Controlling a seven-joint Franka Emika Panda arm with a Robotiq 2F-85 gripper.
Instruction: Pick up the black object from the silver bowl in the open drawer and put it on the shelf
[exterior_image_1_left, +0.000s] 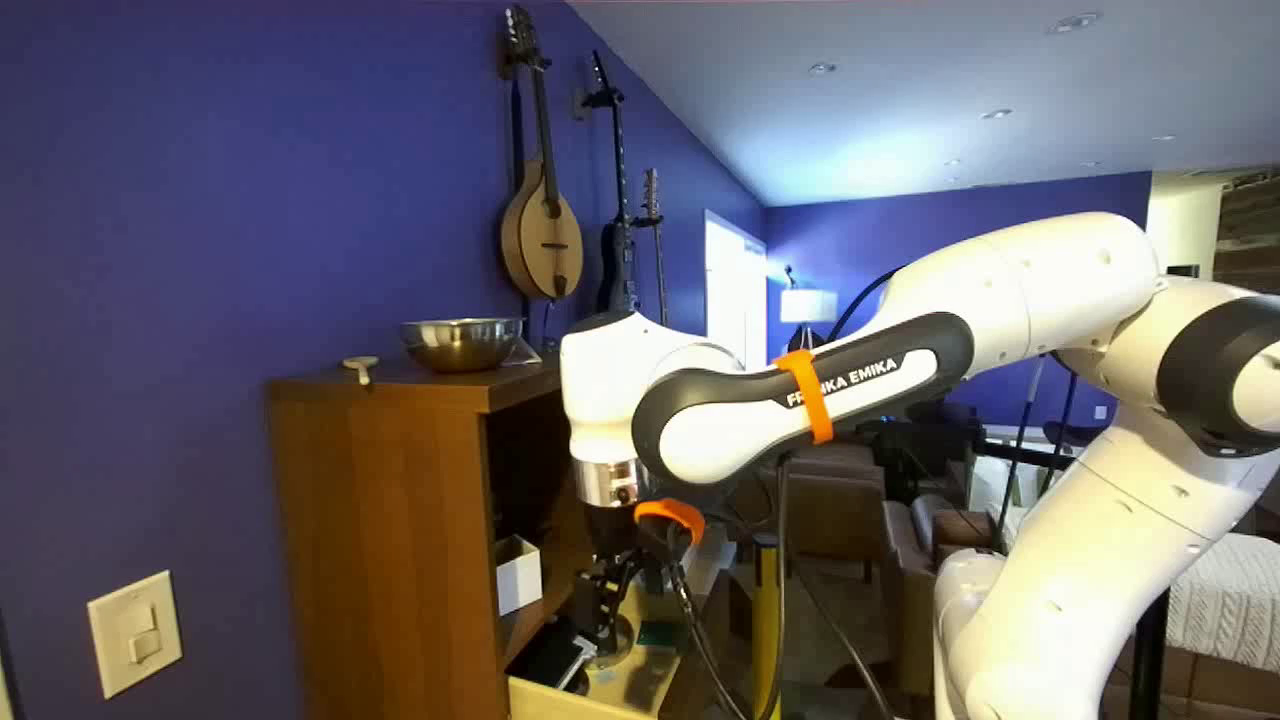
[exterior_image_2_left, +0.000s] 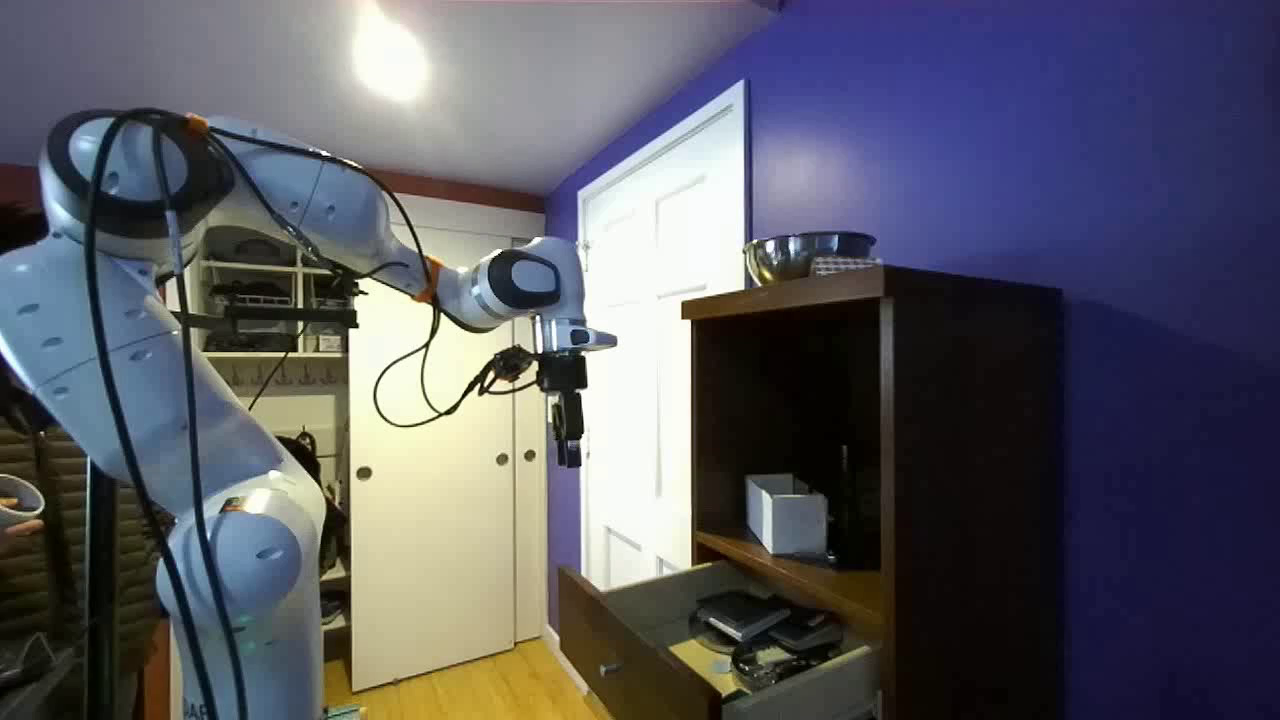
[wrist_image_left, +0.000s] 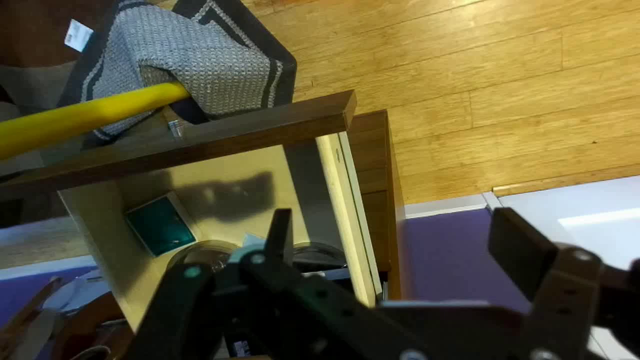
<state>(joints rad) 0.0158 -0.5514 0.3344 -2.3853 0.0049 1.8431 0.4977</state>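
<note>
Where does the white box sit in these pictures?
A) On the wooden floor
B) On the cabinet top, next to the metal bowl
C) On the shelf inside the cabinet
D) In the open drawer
C: both exterior views show the white box on the shelf inside the cabinet, above the drawer.

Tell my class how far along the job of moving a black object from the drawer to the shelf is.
Done: the drawer stands open. In hand: nothing; the gripper hangs open and empty. Left: seemingly the pick and the placing on the shelf, since black objects lie in the drawer; which is meant I cannot tell.
</note>
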